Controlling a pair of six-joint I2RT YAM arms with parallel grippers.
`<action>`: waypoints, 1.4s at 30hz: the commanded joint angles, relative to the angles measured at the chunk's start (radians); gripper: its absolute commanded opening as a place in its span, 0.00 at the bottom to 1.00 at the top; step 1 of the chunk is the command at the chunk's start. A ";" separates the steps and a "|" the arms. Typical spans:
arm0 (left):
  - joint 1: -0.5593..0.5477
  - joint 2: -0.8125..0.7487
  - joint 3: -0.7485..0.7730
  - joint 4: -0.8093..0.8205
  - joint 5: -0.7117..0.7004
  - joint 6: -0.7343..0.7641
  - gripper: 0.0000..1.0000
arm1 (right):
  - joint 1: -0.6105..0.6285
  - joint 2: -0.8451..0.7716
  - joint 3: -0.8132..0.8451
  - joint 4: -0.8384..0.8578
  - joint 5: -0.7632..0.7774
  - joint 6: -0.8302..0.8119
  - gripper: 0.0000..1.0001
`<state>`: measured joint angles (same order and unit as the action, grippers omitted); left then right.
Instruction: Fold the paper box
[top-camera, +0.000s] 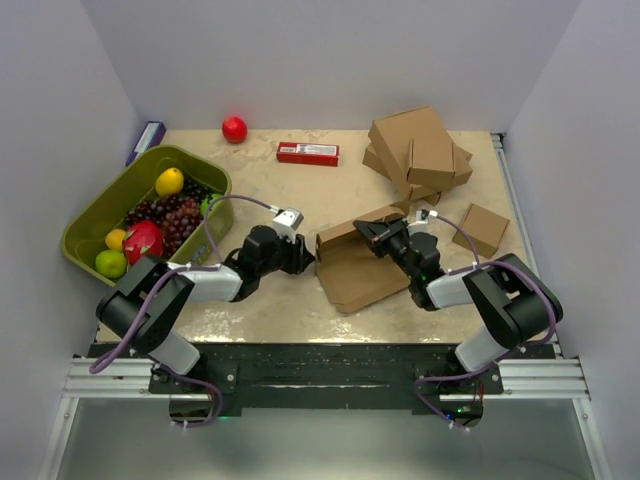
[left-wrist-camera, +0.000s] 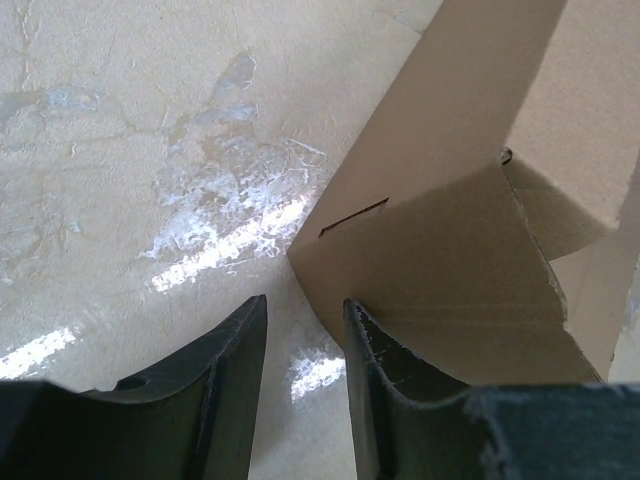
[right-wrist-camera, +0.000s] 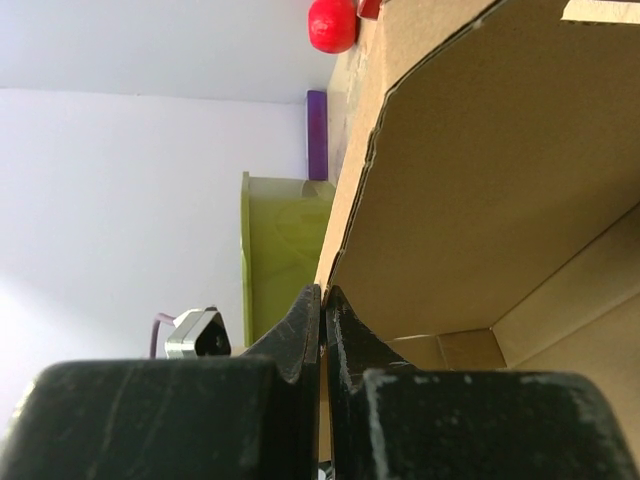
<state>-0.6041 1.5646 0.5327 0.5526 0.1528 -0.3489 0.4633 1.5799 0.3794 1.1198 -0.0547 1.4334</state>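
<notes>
The paper box (top-camera: 362, 270) is a brown cardboard mailer lying partly folded in the middle of the table, with its back wall raised. My left gripper (top-camera: 306, 252) is at the box's left corner. In the left wrist view it (left-wrist-camera: 305, 325) is open, with bare table between the fingers and the cardboard (left-wrist-camera: 450, 270) against the outside of the right finger (left-wrist-camera: 375, 350). My right gripper (top-camera: 373, 232) is at the box's back wall. In the right wrist view it (right-wrist-camera: 322, 300) is shut on the edge of a cardboard flap (right-wrist-camera: 470, 180).
A green basket (top-camera: 95, 215) of fruit stands at the left. A red apple (top-camera: 234, 129), a red carton (top-camera: 307, 153) and a purple item (top-camera: 146, 139) lie at the back. A pile of cardboard boxes (top-camera: 418, 150) and a small brown box (top-camera: 481, 228) are at the right.
</notes>
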 joint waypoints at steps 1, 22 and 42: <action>-0.020 0.015 0.033 0.093 0.019 -0.016 0.41 | 0.000 0.023 -0.033 -0.069 -0.008 -0.033 0.00; -0.054 -0.008 -0.005 0.311 0.143 0.070 0.58 | 0.001 0.014 -0.045 -0.072 0.001 -0.039 0.00; -0.060 0.127 0.004 0.517 0.186 -0.047 0.70 | 0.000 0.017 -0.051 -0.063 -0.005 -0.033 0.00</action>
<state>-0.6498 1.6676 0.5037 0.9001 0.3202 -0.3492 0.4438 1.5799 0.3527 1.1206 -0.0296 1.4322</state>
